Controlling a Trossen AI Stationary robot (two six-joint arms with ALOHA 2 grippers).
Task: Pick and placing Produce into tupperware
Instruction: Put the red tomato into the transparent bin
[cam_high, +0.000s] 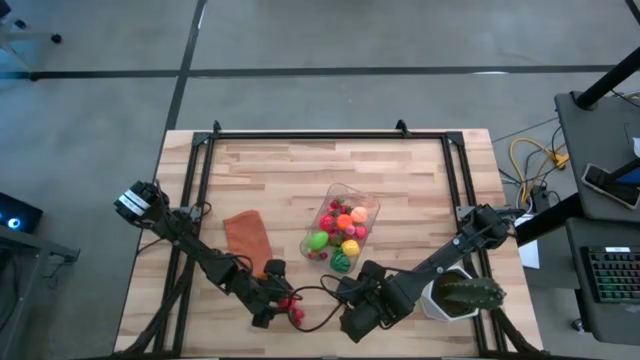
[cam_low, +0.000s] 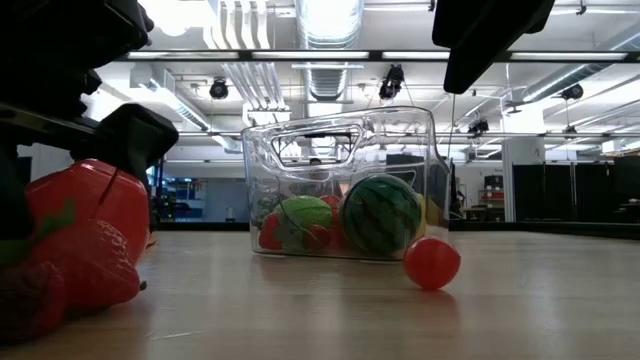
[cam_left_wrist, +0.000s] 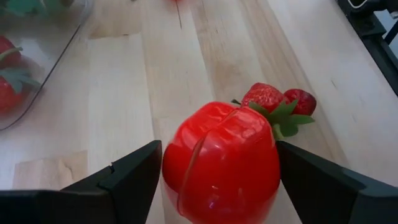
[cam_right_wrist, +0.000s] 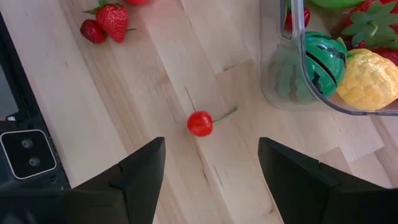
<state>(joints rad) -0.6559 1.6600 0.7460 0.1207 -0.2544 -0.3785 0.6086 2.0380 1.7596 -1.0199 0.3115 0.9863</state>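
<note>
Near the tupperware (cam_high: 343, 228), the left gripper (cam_left_wrist: 214, 180) pinches a red pepper (cam_left_wrist: 221, 163); strawberries (cam_left_wrist: 277, 101) lie just beyond. The right gripper (cam_right_wrist: 211, 168) hangs spread over a cherry (cam_right_wrist: 200, 123).

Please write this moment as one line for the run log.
left gripper: shut on red pepper | right gripper: open above cherry | tupperware: part filled
</note>
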